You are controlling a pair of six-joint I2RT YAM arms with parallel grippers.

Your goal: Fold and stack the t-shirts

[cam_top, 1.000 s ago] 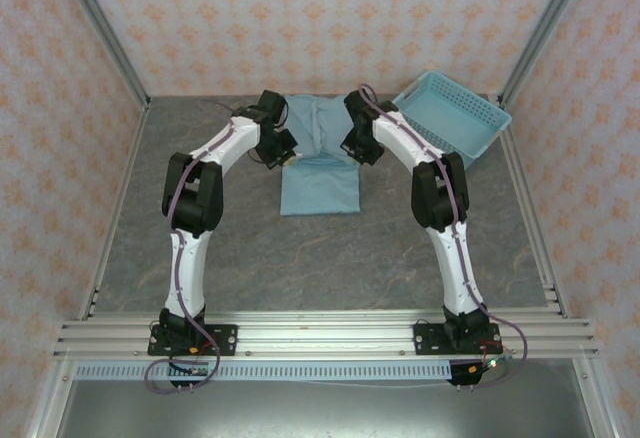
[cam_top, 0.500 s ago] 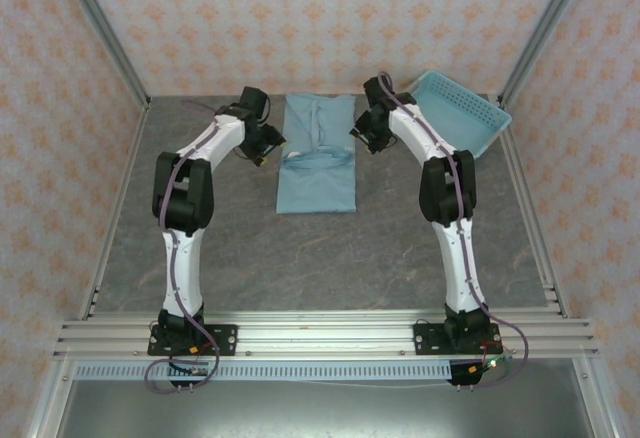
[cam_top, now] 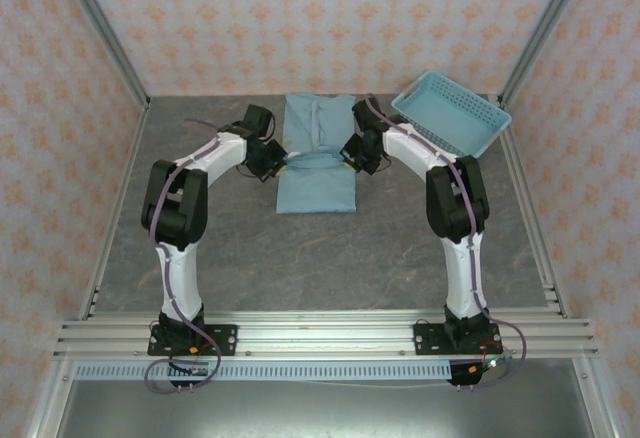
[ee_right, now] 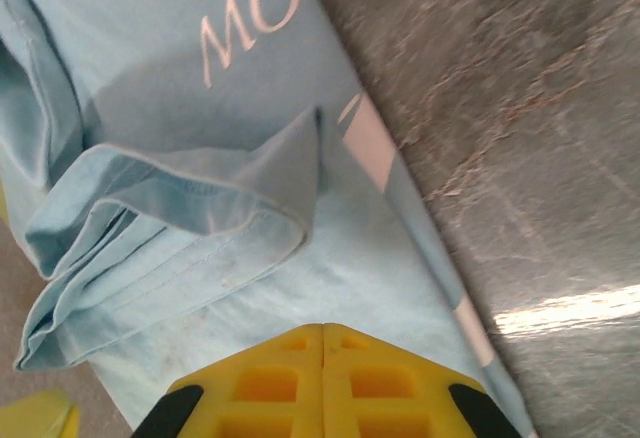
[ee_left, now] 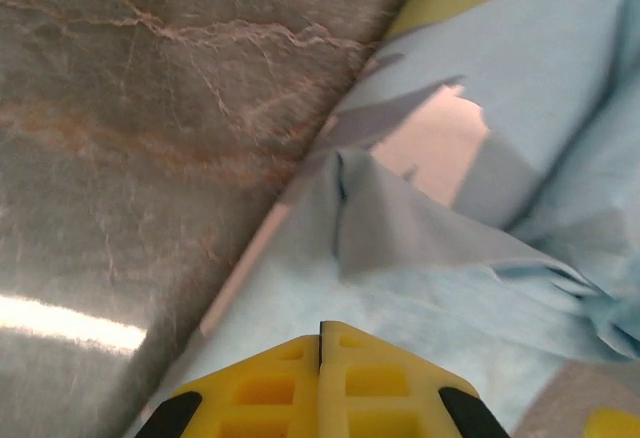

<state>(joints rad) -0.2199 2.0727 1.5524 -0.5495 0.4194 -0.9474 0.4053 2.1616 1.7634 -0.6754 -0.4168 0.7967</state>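
One light blue t-shirt (cam_top: 318,183) lies lengthwise at the back middle of the table, with a fold ridge across its middle. My left gripper (cam_top: 283,163) is at its left edge beside that ridge, and my right gripper (cam_top: 347,156) is at its right edge. In the left wrist view the yellow jaws (ee_left: 322,326) are shut, their tips down on the blue cloth (ee_left: 420,288) near its edge. The right wrist view has the jaws (ee_right: 323,328) shut the same way on the cloth (ee_right: 200,58), below a folded sleeve. White letters (ee_right: 250,18) are printed there.
A light blue plastic lattice basket (cam_top: 450,113) stands tilted at the back right corner, close to the right arm. Grey marbled tabletop (cam_top: 320,248) lies in front of the shirt. Metal frame posts bound the sides.
Both grippers let go and drew outward with open jaws, then came back in to the shirt's side edges and shut. The shirt lies a little flatter and straighter.
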